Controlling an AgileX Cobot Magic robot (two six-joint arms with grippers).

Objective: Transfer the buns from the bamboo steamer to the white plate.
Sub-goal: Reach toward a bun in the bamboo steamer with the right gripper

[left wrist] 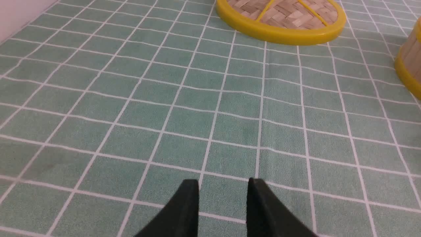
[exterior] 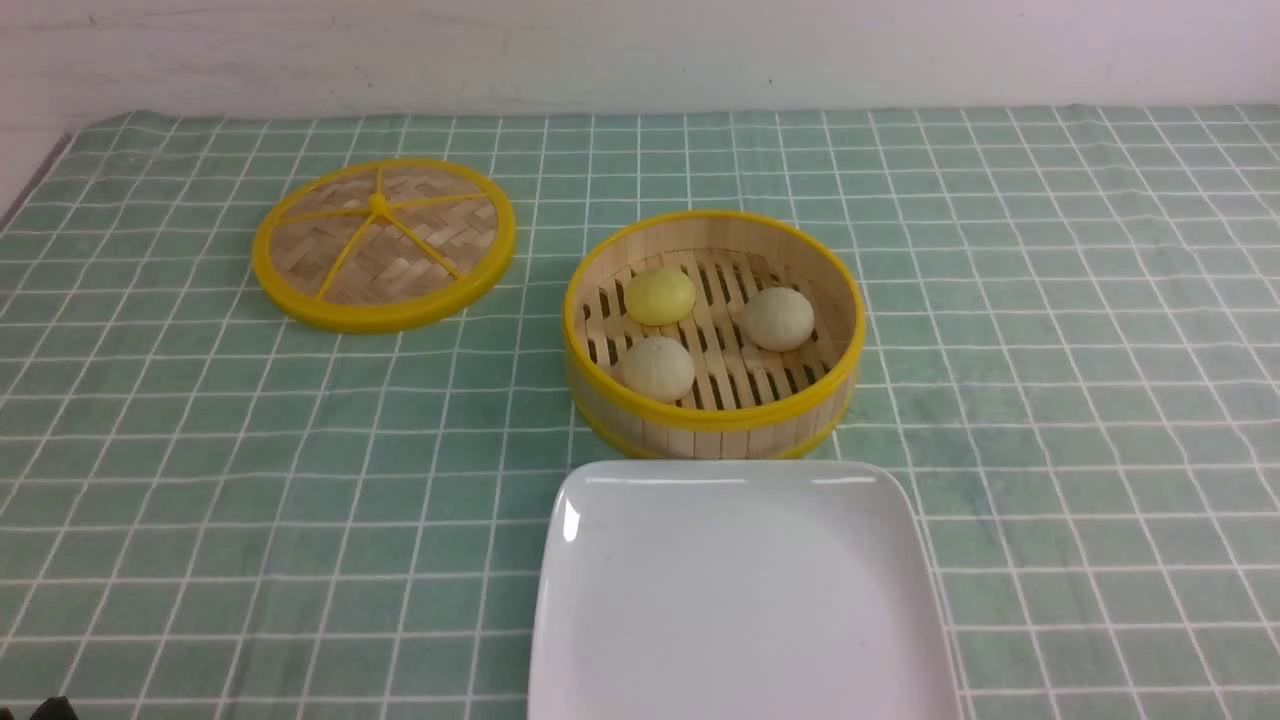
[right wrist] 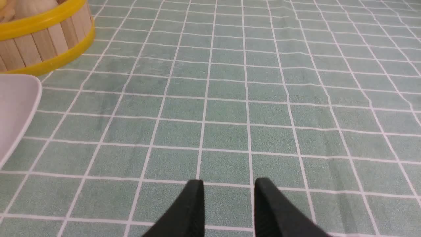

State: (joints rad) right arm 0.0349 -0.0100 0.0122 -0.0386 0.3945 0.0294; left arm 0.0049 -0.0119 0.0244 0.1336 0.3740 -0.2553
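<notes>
The bamboo steamer [exterior: 715, 435] stands mid-table with all three buns inside: a pale yellow bun [exterior: 660, 296] at the back left, a beige bun [exterior: 777, 318] on the right and another beige bun [exterior: 658, 368] at the front left. Just in front of the steamer lies the white plate [exterior: 735, 600], with nothing on it. My left gripper [left wrist: 223, 181] hovers over bare cloth, open and holding nothing, with the steamer's wall [left wrist: 409, 62] far off to its side. Open and holding nothing too, my right gripper [right wrist: 229, 181] is over cloth, apart from the plate's corner [right wrist: 14, 108] and the steamer [right wrist: 36, 42].
The steamer's flat woven lid [exterior: 383, 243] with a yellow rim lies on the cloth to the left of the steamer, also in the left wrist view [left wrist: 283, 19]. A green checked tablecloth [exterior: 1080, 350] covers the table up to a white wall at the back.
</notes>
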